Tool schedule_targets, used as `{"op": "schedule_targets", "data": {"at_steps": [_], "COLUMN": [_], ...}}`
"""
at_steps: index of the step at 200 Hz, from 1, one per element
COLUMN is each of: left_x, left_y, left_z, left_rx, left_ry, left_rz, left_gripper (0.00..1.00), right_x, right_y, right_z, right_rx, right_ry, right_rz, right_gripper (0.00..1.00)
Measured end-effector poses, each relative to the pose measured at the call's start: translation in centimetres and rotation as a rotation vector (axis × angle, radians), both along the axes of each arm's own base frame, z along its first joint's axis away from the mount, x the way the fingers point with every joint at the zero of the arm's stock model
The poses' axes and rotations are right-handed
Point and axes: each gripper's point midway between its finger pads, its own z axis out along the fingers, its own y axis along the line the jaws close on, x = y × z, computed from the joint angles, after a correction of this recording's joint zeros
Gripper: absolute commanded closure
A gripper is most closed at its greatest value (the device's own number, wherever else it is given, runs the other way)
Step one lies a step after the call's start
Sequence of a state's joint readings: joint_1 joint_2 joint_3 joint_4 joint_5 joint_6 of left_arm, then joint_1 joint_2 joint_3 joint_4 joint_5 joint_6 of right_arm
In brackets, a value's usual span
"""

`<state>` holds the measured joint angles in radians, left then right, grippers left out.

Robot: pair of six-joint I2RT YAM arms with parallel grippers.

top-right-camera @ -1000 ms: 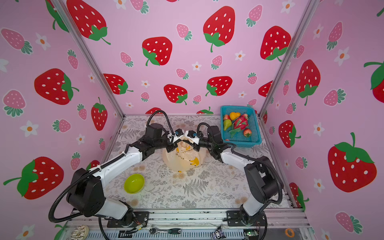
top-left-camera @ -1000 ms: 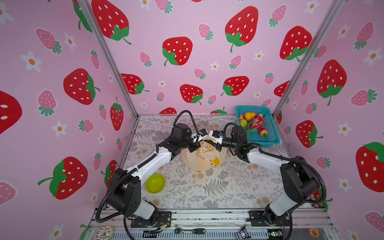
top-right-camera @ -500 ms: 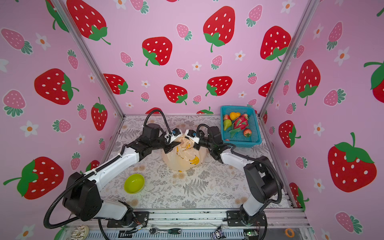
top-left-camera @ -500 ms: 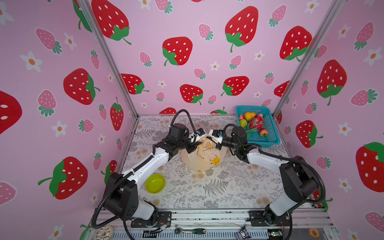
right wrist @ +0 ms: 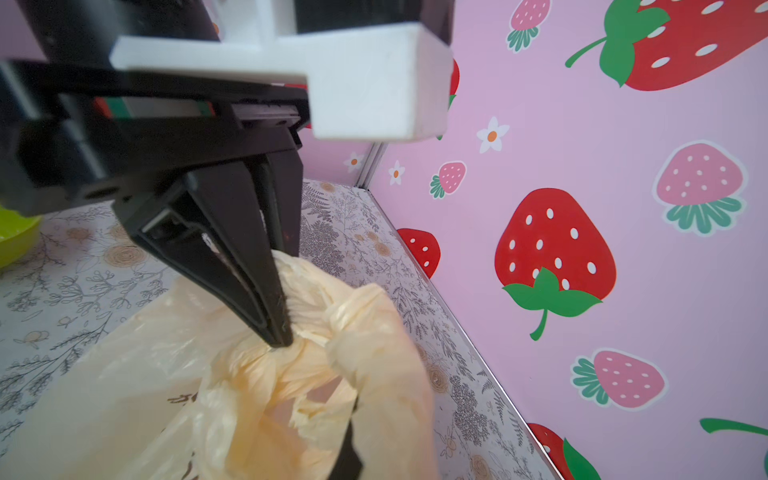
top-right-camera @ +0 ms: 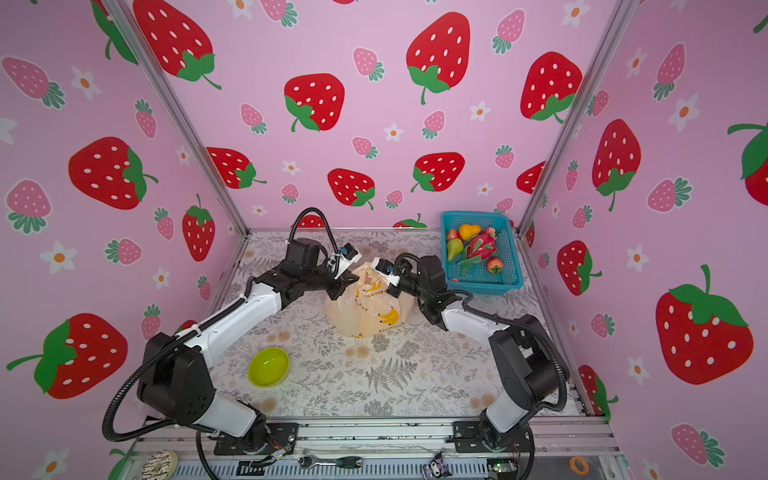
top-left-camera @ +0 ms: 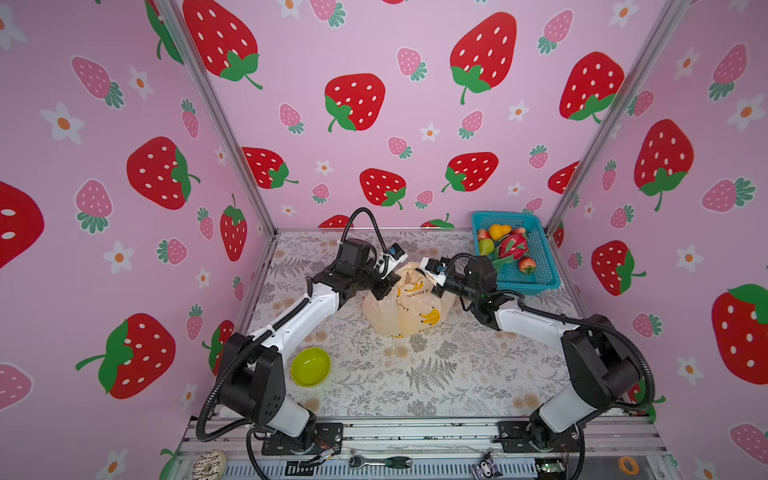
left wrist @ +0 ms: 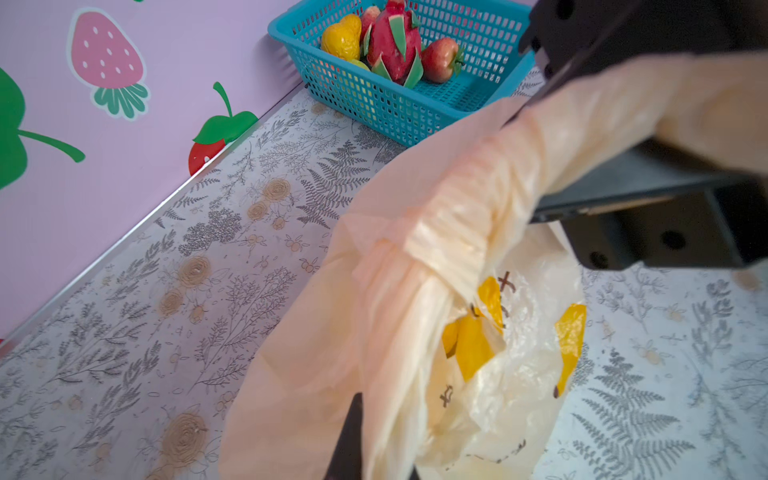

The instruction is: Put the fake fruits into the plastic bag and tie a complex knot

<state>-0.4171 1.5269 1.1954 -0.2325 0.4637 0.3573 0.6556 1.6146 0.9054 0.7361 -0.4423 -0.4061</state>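
**Item 1.** Thin, crinkly, translucent pale-peach plastic bag [top-left-camera: 405,309] with yellow banana prints. It stands bulged at the centre of the fern-patterned tabletop [top-left-camera: 436,374], neck gathered, loop handles twisted.
Handling, as judged: very light, soft, slick and easily torn. It has no stiff edge, so the twisted handles by the neck are the place to take hold.
Contents cannot be told; the yellow that shows may be print only.

**Item 2.** Left gripper [right wrist: 280,337], at the bag's 10 o'clock. Jaws pressed together, pinching the gathered plastic at the neck.

**Item 3.** Right gripper [top-left-camera: 433,289], at the bag's 2 o'clock. Jaws closed on a handle strip.

**Item 4.** Teal plastic mesh basket [top-left-camera: 505,215], at 2 o'clock from the bag, in the far corner. It holds glossy plastic toy fruits [top-left-camera: 505,247]:
- yellow pear [top-left-camera: 498,230]
- green pear [top-left-camera: 485,248]
- pink-green dragon fruit [top-left-camera: 514,245]
- small red apples [top-left-camera: 527,264]

As judged, these are light, hard and slippery.

**Item 5.** Lime-green round plastic bowl [top-left-camera: 311,366], at 8 o'clock from the bag. Nothing shows in it.
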Motion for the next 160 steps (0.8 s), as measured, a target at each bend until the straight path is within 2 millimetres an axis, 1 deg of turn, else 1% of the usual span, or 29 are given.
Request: {"op": "schedule_targets", "data": {"at_steps": [18,49,77,117,134,160], "left_x": [-0.6,-2.8,-3.9,-4.7,-5.0,-5.0], "left_y": [-0.5,-2.1,-3.2,-4.9,-5.6,-5.7], "left_z": [0.6,1.6,2.3,2.1,2.3,1.9], "left_rx": [-0.066,-0.178,-0.254,-0.284,-0.298,-0.314], "left_ry": [0.028,0.061,0.077,0.067,0.061,0.070], "left_rz": [0.017,0.004,0.016,0.037,0.035,0.051], "left_gripper": [0.93,0.93,0.93,0.90,0.90,0.90], "right_x": [0.2,0.3,0.0,-0.4,-0.6,-1.0], "right_y": [0.0,0.0,-0.2,-0.6,-0.5,-0.8], "right_z": [0.5,1.7,1.8,0.9,0.4,-0.3], "right_rx": [0.022,0.077,0.121,0.203,0.232,0.232], "right_ry": [-0.029,-0.060,-0.058,0.010,0.042,0.047], "right_rz": [-0.042,-0.091,-0.105,-0.111,-0.104,-0.102], "right_gripper": [1.00,1.00,1.00,1.00,0.99,0.96]}}
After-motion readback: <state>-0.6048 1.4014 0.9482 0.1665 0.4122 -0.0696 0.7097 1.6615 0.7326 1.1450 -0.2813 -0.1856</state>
